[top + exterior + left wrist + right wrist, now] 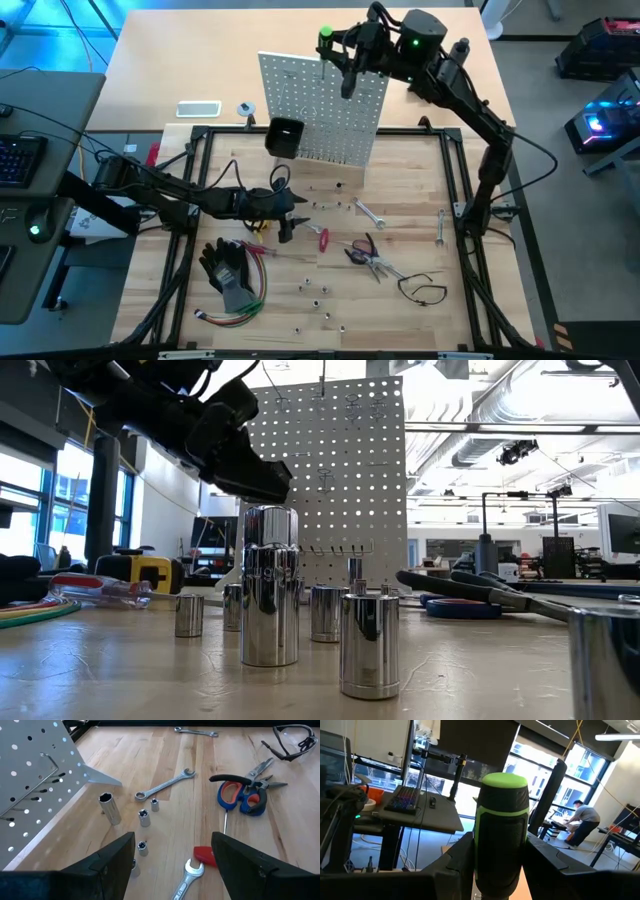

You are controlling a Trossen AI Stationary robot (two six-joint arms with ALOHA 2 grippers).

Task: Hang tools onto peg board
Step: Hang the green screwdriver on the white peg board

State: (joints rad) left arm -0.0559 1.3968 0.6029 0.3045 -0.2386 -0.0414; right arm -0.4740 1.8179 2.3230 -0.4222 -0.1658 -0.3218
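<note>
Here, right end effector [497, 870] pinches green-handled screwdriver [501, 830] over peg board [322, 105]; left end effector [172, 857] spread.

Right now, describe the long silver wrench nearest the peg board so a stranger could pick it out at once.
Start at the upright white perforated peg board and drop to the light wooden tabletop at its foot. Just off the board's base lies the long silver combination wrench, angled, beside a few small chrome sockets. Unlike the red-handled tool under the open left gripper, it is bare metal, ring at one end, open jaw at the other.
</note>
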